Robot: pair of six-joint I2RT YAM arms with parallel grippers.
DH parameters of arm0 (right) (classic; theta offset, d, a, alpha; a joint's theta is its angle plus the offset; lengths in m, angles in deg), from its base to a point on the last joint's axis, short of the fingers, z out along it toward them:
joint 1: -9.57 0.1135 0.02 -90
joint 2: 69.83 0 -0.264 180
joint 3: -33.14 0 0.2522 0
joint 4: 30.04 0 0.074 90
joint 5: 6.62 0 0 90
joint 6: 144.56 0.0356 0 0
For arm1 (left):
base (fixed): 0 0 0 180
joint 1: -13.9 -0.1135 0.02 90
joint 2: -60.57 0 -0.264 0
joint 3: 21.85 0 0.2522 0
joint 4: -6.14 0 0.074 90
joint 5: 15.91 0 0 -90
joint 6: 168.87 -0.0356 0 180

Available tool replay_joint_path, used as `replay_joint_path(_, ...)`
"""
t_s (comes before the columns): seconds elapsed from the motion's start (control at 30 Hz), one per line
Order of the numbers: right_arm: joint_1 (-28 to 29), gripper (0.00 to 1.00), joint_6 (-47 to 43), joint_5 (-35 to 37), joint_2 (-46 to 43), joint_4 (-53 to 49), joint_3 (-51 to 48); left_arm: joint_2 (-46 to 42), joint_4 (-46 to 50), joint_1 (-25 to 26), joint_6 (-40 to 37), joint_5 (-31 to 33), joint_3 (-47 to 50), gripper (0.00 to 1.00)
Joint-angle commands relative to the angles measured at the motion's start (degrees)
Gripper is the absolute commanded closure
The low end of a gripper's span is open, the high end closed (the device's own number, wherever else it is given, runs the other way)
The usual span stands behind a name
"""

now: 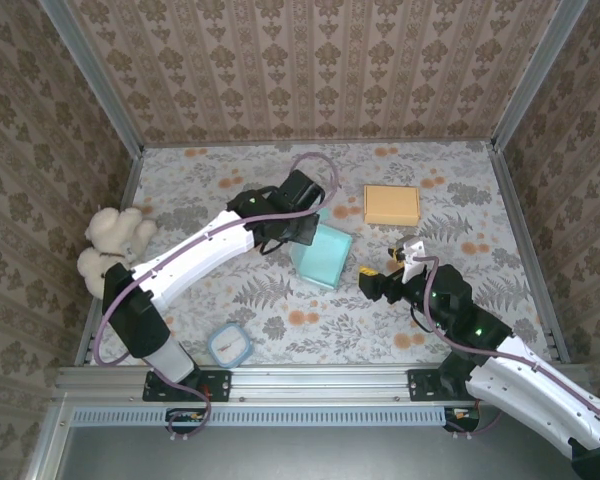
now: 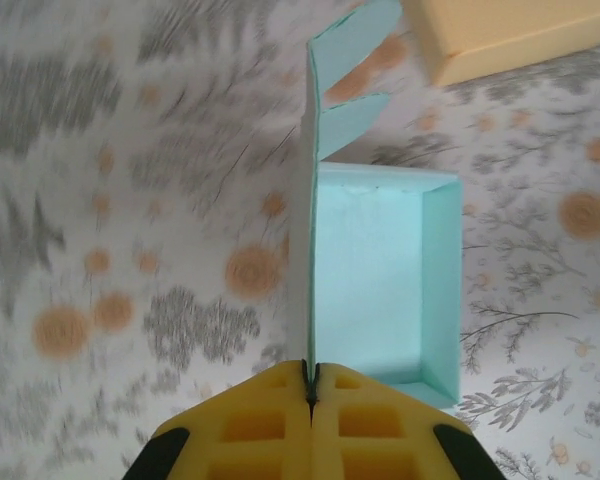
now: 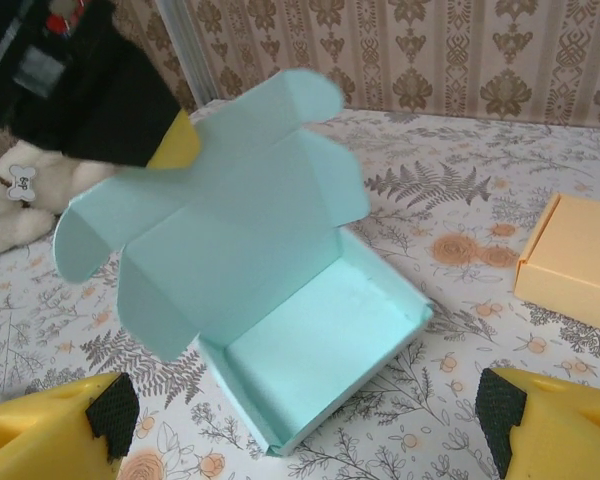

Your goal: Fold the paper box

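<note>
Pale teal open paper box (image 1: pixel 325 258) mid-table on floral tabletop (image 1: pixel 230 180), left gripper (image 2: pixel 311 388) yellow fingers pinched together on its upright lid (image 3: pixel 230 230), right gripper (image 1: pixel 380 268) fingers spread wide, just beside box

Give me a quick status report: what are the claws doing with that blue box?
Left claw shut on upright lid. Right claw open, facing blue box. Box tray open, unfolded. Orange box apart, not in the way.
</note>
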Motion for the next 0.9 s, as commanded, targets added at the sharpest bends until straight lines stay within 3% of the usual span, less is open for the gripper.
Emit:
replay_joint_path(0.0, -0.11, 0.10, -0.85, -0.29, -0.77, 1.69, 0.97, -2.66, -4.16, 1.12, -27.08, -2.71, -4.90, 1.00)
replay_joint_path(0.17, -0.12, 0.10, -0.91, 0.50, 0.22, 1.89, 0.84, -4.22, -6.38, 1.77, -53.15, -5.12, -0.63, 1.00)
replay_joint_path(0.27, -0.11, 0.09, -0.48, 1.86, 1.88, 0.66, 1.64, -4.99, -6.77, -0.32, -61.65, -9.23, 2.04, 1.00)
replay_joint_path(0.47, -0.21, 0.09, -0.86, 5.80, 5.40, -1.71, 3.38, -3.99, -4.82, -7.38, -67.47, -19.97, 0.96, 1.00)
replay_joint_path(0.67, -2.83, 0.10, -0.26, 15.50, 9.56, -0.08, 2.77, -0.43, -2.70, -10.11, -71.53, -22.56, -0.18, 1.00)
replay_joint_path(0.73, -6.17, 0.09, -0.15, 14.02, 12.88, 1.45, 3.03, 0.74, -2.07, -10.68, -72.01, -22.52, -1.31, 1.00)
replay_joint_path(0.87, -10.46, 0.10, -5.94, 3.32, 20.61, 9.58, 2.51, 2.27, -0.29, -10.87, -73.29, -23.76, -3.02, 1.00)
